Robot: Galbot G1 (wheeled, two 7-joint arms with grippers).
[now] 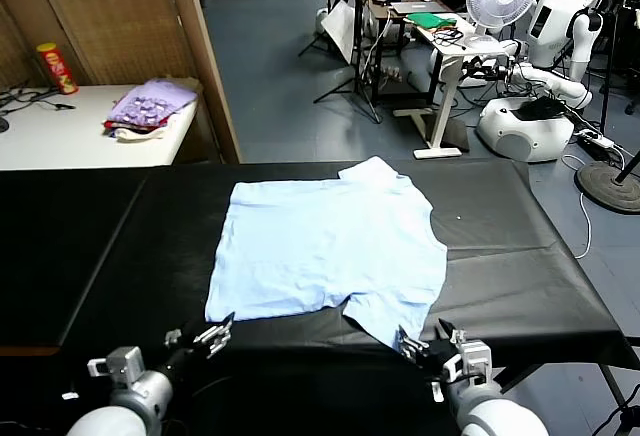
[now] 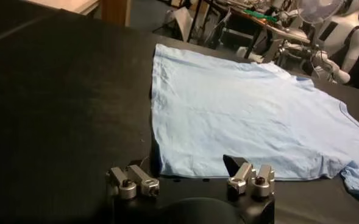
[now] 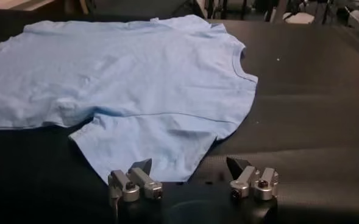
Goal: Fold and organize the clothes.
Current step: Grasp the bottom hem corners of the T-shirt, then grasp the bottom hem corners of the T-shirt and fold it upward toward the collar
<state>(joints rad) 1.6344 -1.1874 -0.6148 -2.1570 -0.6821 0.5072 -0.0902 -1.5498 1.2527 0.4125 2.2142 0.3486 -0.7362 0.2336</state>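
You have the T-shirt (image 1: 325, 246) spread flat on the black desk (image 1: 520, 256), roughly at its middle, with its neck opening toward the right and its hem toward the left. One sleeve points to the far edge, the other lies at the near edge, and no lettering shows on the upper face. Your left end effector (image 1: 205, 338) sits low at the near edge, just beside the shirt's near left corner; in the left wrist view (image 2: 191, 176) its jaws stand wide apart with nothing between them, and the hem lies just ahead of the fingertips (image 2: 235, 163). Your right end effector (image 1: 432, 341) is at the near edge by the near sleeve; in the right wrist view (image 3: 191, 173) its jaws are also spread wide and empty, with the sleeve's edge right at one fingertip, though you cannot tell whether it touches. Behind the desk on the left, a white table (image 1: 60, 136) carries a purple cloth pile (image 1: 150, 106) and a red can (image 1: 55, 66).
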